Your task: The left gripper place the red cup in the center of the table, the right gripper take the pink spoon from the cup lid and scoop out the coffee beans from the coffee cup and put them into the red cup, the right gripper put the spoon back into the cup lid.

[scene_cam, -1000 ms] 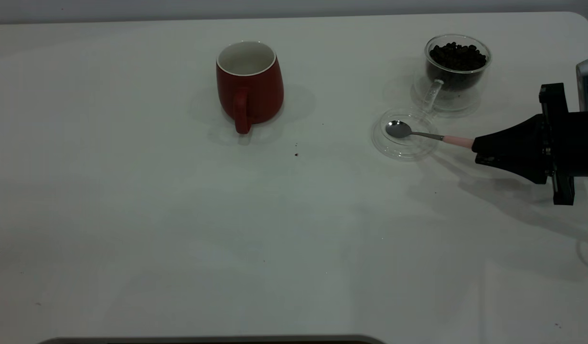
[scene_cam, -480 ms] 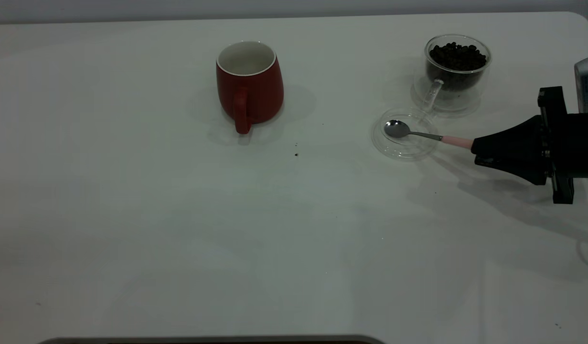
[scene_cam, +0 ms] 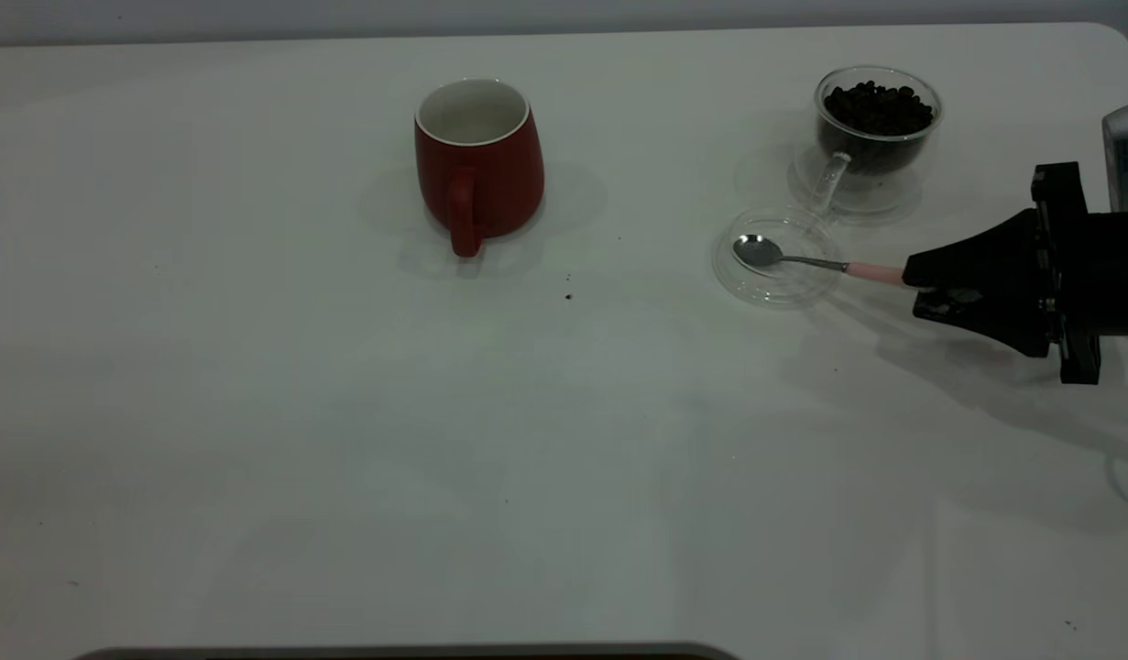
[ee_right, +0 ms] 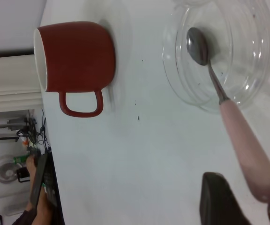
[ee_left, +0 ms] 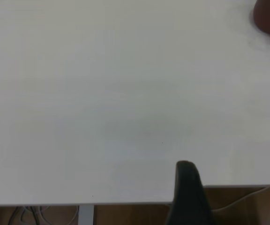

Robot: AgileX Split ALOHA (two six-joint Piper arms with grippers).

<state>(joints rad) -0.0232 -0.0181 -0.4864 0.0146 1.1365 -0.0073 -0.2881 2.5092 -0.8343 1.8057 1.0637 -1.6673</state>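
- My black angular right gripper (scene_cam: pixel 914 280) is opening its jaws around the pale pink handle of the small metal spoon (scene_cam: pixel 806 260).
- Its silver bowl rests in the clear glass lid (scene_cam: pixel 765 291) (just beside the bean-filled glass cup (scene_cam: pixel 873 128)).
- The dark red mug (scene_cam: pixel 479 165) stands upright, well apart.

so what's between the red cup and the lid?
Bare table in the exterior view, only a few tiny dark specks between the red cup and the lid. The right wrist view agrees.

No readable text, label, brand, number or sign is shown in any view; nothing is printed on the cups, the spoon or the table.
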